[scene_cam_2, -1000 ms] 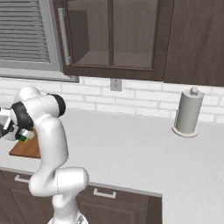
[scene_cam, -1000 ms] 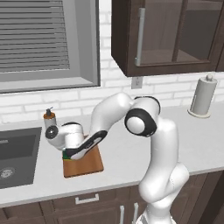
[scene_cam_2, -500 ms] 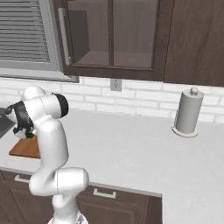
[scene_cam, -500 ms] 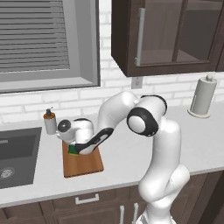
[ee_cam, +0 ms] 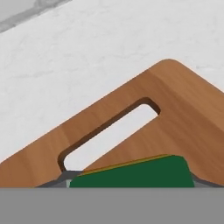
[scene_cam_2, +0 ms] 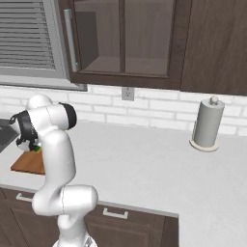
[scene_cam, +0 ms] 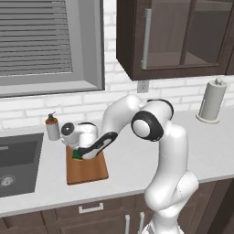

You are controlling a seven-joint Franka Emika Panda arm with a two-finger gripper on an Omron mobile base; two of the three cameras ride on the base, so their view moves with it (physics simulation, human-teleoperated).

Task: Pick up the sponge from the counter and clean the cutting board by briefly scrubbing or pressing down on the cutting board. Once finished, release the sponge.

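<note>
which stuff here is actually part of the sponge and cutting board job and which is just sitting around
Part of the job:
- sponge, on the cutting board, at the end effector
- cutting board
- counter the board lies on

Just sitting around:
- soap bottle by the sink
- sink
- paper towel roll at the wall
- wall socket

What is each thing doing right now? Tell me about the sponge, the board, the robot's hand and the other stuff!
sponge: lying on the board near the handle hole, green side showing, between the fingers.
cutting board: flat on the counter, beside the sink.
gripper: low over the board, around the sponge; grip unclear.
soap bottle: upright.
paper towel roll: upright on its stand.
cabinet doors: shut.
</note>
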